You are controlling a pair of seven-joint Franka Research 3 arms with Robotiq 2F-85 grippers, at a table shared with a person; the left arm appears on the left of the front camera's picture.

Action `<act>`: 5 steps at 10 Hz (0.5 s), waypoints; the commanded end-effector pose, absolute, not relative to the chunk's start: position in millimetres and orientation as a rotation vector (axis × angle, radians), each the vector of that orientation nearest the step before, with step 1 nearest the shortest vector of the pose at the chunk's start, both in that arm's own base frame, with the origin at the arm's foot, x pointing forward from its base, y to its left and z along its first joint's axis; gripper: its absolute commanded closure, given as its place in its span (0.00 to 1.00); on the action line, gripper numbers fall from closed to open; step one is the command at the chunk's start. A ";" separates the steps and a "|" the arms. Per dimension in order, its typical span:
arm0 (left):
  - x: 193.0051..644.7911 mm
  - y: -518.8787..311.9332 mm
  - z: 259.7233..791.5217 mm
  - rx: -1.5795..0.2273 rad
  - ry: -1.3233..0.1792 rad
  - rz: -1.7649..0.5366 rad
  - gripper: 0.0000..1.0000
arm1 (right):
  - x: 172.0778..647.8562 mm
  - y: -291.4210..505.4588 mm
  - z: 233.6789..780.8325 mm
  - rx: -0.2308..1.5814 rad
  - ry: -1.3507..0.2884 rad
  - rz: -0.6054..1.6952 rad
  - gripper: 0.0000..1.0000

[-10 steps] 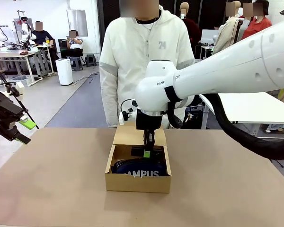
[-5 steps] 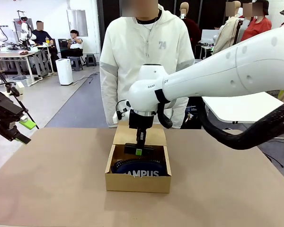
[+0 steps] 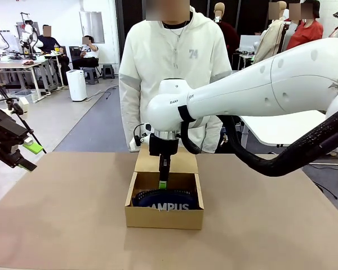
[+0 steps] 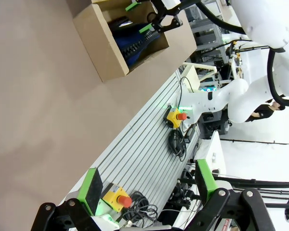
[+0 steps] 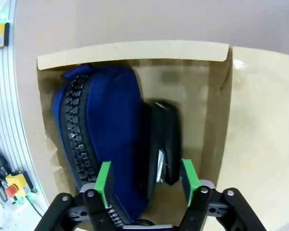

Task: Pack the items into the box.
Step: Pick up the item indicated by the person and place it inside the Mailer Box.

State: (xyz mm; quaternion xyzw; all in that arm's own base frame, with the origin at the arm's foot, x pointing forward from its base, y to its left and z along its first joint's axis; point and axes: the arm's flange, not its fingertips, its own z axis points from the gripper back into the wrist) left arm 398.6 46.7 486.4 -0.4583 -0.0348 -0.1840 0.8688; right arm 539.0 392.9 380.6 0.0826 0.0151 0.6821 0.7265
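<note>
The right hand (image 3: 163, 183) hangs over the cardboard box (image 3: 163, 218), spread wide, empty. Directly beneath, inside the box, the black stapler-like bar (image 5: 166, 144) lies parallel, just beside the navy CAMPUS pouch (image 5: 106, 139). The left hand (image 3: 28, 157), likewise spread and empty, sits far left of the box.

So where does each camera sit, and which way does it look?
Front view: fixed between the arms, facing the person across the table; right claw over the box, left claw at picture left.
Left wrist view: on the left wrist, looking past its open claw toward the box.
Right wrist view: on the right wrist, looking down past its open claw into the box.
All three share the box.
</note>
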 end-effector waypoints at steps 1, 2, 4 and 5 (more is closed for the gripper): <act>397.0 48.1 485.5 -0.952 -0.082 -0.396 0.00 | 546.0 396.5 385.0 0.185 0.024 1.489 0.00; 397.0 48.1 485.5 -0.952 -0.082 -0.396 0.00 | 547.3 396.8 387.2 0.180 0.010 1.489 0.00; 397.0 48.1 485.5 -0.952 -0.082 -0.396 0.00 | 548.5 392.2 402.0 0.175 -0.014 1.472 0.00; 397.0 48.1 485.5 -0.952 -0.082 -0.396 0.00 | 549.5 384.2 419.4 0.184 -0.012 1.445 0.00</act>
